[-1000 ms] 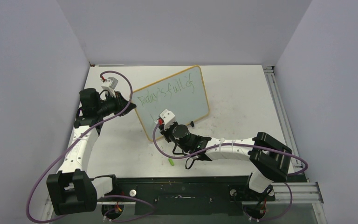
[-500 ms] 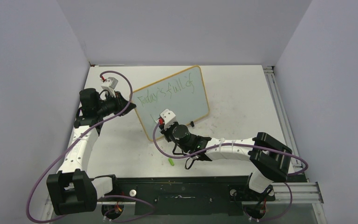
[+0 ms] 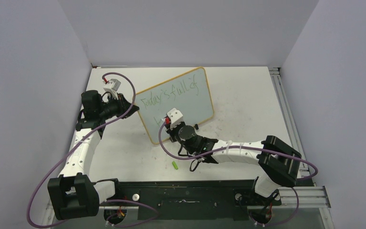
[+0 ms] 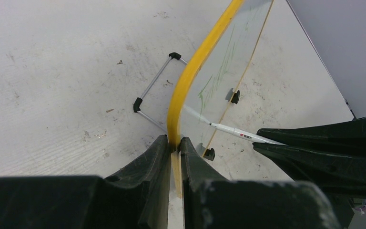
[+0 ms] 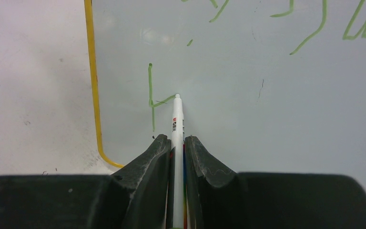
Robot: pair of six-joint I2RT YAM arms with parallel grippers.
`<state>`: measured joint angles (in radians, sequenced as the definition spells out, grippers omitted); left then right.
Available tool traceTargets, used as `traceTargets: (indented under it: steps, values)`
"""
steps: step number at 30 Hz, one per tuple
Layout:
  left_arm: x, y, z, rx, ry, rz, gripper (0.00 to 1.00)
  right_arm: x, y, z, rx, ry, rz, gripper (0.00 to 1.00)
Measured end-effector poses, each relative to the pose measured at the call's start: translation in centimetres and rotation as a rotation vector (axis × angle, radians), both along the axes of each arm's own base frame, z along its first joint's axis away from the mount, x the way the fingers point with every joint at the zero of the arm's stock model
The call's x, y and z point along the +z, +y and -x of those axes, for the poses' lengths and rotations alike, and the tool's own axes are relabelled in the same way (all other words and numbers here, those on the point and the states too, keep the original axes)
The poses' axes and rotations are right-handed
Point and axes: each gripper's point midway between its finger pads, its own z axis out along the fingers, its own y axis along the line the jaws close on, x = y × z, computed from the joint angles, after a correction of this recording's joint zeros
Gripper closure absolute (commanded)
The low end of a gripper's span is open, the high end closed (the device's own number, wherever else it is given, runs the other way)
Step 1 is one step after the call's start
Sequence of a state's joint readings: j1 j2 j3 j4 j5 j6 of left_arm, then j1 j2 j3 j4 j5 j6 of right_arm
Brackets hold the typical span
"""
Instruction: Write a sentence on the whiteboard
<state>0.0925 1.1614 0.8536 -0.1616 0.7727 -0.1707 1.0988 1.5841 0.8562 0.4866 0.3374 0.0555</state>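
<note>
The whiteboard [image 3: 190,102] stands tilted on the table, pale grey with a yellow frame [image 4: 190,76]. Its top line of the sentence [image 3: 169,93] is in green. My left gripper [image 3: 134,106] [image 4: 175,141] is shut on the board's left frame edge. My right gripper [image 3: 167,126] [image 5: 176,138] is shut on a white marker [image 5: 177,119] [image 4: 233,131]. The marker's tip touches the board low on the left, at the end of a short branch off a green upright stroke [image 5: 151,95]. Parts of the upper line [image 5: 314,28] show above it.
A small green marker cap [image 3: 175,165] lies on the table in front of the board. A wire stand [image 4: 155,86] props the board from behind, and black clip feet [image 4: 235,97] sit at its lower edge. A metal rail [image 3: 286,114] runs along the table's right side.
My right gripper has shifted slightly to the right and away from me along the board with the marker. The left arm and the board have not moved.
</note>
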Motion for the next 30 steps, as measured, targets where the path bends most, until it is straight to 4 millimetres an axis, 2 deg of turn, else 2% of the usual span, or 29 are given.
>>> traceTargets:
  steps: [4,13,16,24,30]
  values:
    - [0.0,0.0,0.0,0.000,0.000,0.000,1.00,-0.2,-0.1,0.1,-0.001,0.006,-0.001,0.95]
    - [0.0,0.0,0.0,0.001,0.000,0.000,1.00,-2.7,-1.2,0.9,-0.005,0.050,0.029,0.95]
    - [0.0,0.0,0.0,0.001,0.000,0.000,1.00,-2.8,-1.3,1.0,-0.007,0.055,0.030,0.95]
    - [0.0,-0.1,0.0,-0.004,0.000,0.002,1.00,-2.3,-2.3,1.0,-0.033,0.048,0.026,0.95]
    - [0.0,-0.1,0.1,-0.006,0.000,0.004,1.00,0.2,-2.9,0.9,-0.050,0.015,-0.025,0.95]
